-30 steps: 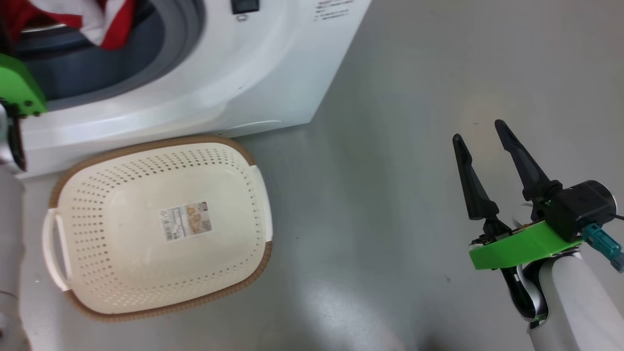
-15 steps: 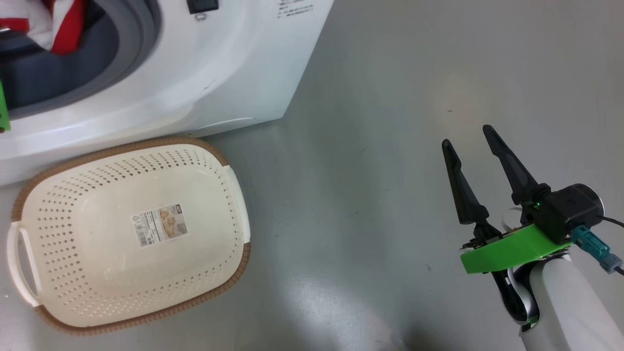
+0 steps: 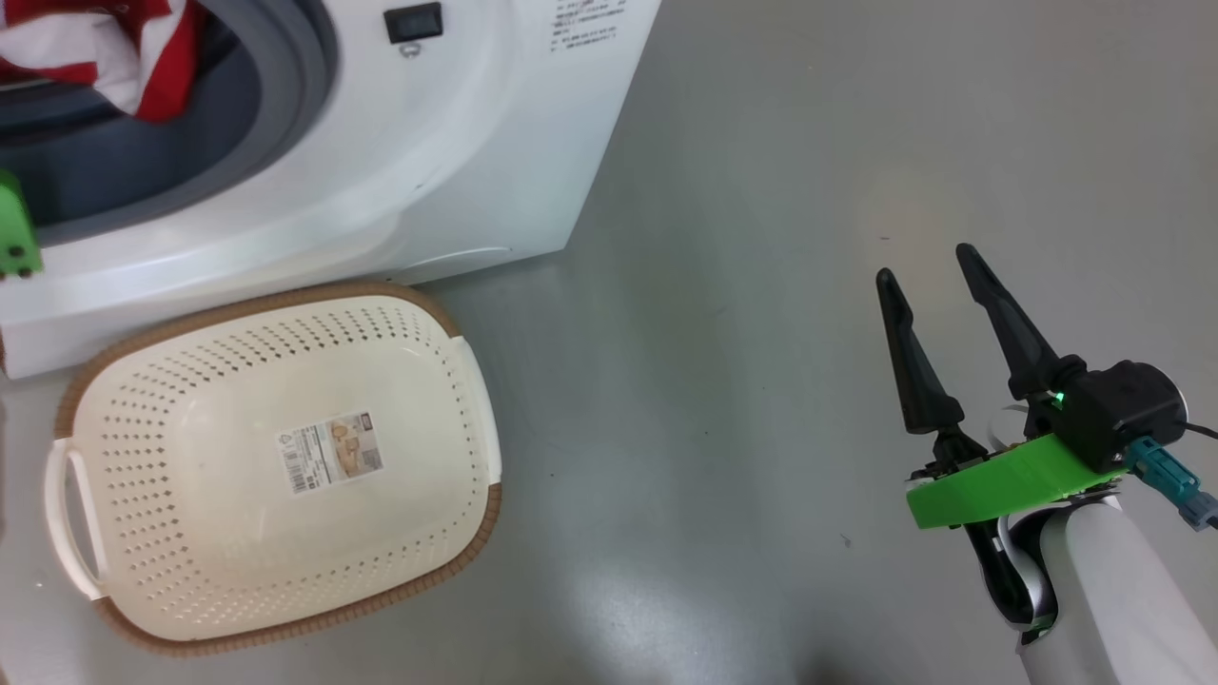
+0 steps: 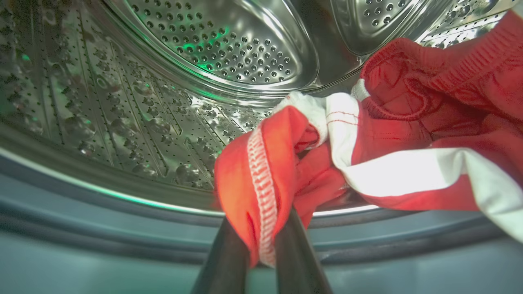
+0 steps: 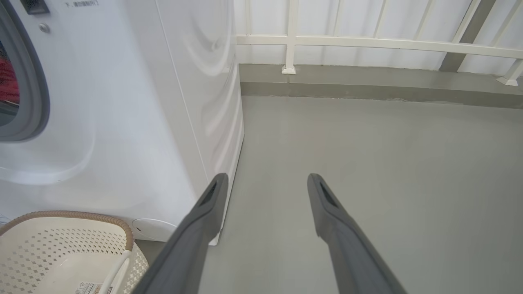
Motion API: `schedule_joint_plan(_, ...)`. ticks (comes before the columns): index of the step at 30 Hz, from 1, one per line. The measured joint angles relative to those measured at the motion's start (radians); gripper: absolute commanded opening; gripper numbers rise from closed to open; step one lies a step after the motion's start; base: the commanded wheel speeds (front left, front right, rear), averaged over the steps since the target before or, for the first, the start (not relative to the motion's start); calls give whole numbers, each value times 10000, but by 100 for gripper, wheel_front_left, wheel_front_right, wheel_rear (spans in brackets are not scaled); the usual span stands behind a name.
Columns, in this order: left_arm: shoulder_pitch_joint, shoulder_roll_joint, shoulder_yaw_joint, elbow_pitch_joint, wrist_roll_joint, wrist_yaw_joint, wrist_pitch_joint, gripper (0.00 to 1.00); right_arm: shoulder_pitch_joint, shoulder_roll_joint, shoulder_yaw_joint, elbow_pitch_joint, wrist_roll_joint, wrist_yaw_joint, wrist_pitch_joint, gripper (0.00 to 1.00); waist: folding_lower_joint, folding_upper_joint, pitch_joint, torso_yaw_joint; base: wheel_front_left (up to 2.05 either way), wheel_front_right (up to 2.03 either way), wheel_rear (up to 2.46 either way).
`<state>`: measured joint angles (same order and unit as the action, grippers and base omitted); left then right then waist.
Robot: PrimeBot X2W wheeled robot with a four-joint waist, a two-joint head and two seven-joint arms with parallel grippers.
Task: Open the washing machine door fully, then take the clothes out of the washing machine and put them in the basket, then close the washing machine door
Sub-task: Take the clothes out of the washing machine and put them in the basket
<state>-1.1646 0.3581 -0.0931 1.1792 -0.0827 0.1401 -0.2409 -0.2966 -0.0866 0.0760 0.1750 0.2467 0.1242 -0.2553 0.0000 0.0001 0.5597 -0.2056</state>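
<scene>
Here, in the head view, a grey floor (image 3: 761,285) carries the white washing machine (image 3: 457,143), with the basket (image 3: 143,381) just before it. The right gripper (image 3: 925,264) hangs well apart, fingers spread, holding nothing. In the left wrist view, the left gripper (image 4: 261,228) pinches a fold of the red clothes (image 4: 388,134) at the mouth of the steel drum (image 4: 229,45). In the right wrist view, a white railing (image 5: 367,41) backs the floor.

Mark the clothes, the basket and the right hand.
clothes (image 4: 282,151): left wrist view, on the red fold beside the white-stitched hem.
basket (image 3: 190,466): head view, on its bare floor, left of centre.
right hand (image 3: 926,263): head view, midway between its two spread tips.
</scene>
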Motion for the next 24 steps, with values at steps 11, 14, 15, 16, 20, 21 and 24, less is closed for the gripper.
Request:
schedule_joint_plan(11,2871,-673,1197,-4090,-1304,-362,-86,0,53,73,-324,77,-2,0,0,100,1,0,-675,411,0,0,0)
schedule_joint_plan(14,3707,-874,1423,-5101,-1425,-362,-86,0,106,90,-357,100,-4,0,0,100,0,0,-938,533,0,0,0)
schedule_joint_plan(15,3934,-932,1475,-5359,-1467,-364,-84,0,135,94,-370,109,-4,0,0,100,0,0,-1029,572,0,0,0)
schedule_joint_plan(16,4130,-1001,1538,-5567,-1557,-364,-86,0,170,96,-387,115,-6,0,0,100,1,0,-1121,611,0,0,0)
schedule_joint_plan(20,4857,-1225,1701,-6541,-1764,-366,-86,0,388,125,-506,174,-8,0,0,100,0,0,-1522,760,0,0,0)
schedule_joint_plan(21,5009,-1271,1707,-6782,-1791,-366,-86,0,449,132,-548,184,-8,0,0,100,0,0,-1625,795,0,0,0)
schedule_joint_plan(24,5491,-1381,1745,-7526,-1881,-520,-86,0,629,151,-669,199,-8,0,0,100,0,0,-1940,898,0,0,0)
